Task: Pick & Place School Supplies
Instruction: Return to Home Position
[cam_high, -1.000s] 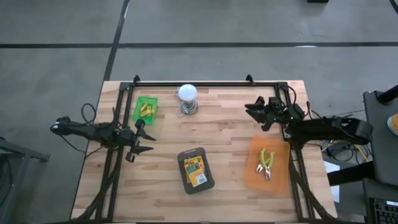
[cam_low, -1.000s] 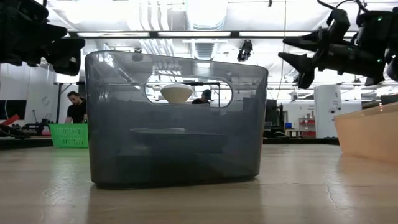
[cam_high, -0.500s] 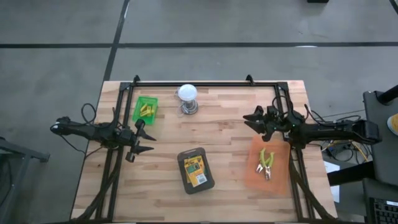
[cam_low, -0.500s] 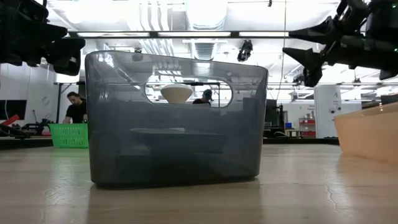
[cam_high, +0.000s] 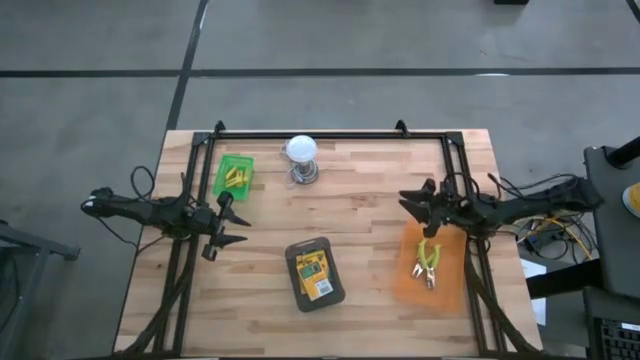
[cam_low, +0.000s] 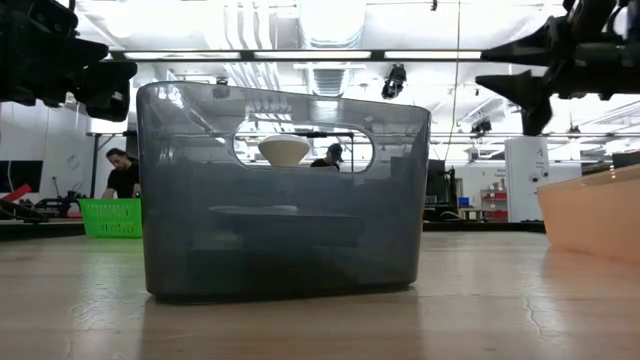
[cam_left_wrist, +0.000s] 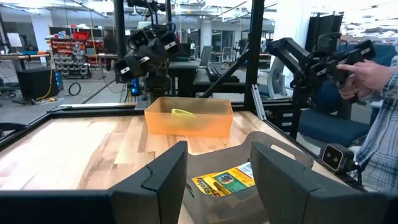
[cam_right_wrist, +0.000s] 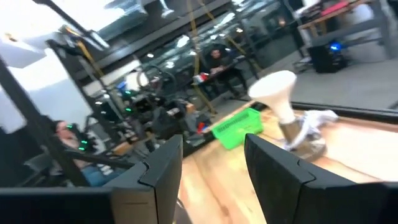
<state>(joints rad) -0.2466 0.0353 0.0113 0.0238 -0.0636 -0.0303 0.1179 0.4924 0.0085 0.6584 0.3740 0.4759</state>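
Note:
Green-and-yellow crayon boxes (cam_high: 313, 275) lie flat in a dark grey bin (cam_high: 291, 270) near the table's front middle; the left wrist view shows the boxes (cam_left_wrist: 225, 179) inside it. Short yellow pieces (cam_high: 236, 178) lie in a small green bin (cam_high: 220, 182) at the far left. My left gripper (cam_high: 236, 222) hovers open at the table's left, pointing toward the grey bin, with nothing between its fingers. My right gripper (cam_high: 410, 203) hovers open and empty at the right, above the far end of an orange bin (cam_high: 447, 288).
A white bulb on a metal base (cam_high: 302, 155) stands at the far middle. The orange bin holds green-handled pliers (cam_high: 430, 262). A black frame rail (cam_high: 320, 133) runs along the far edge. A person's hand (cam_left_wrist: 367, 73) shows beyond the table's right side.
My right gripper has swung from the far right part of the table toward the near edge, to above the orange bin's far end, and has turned with the arm. My left arm and every object have kept still.

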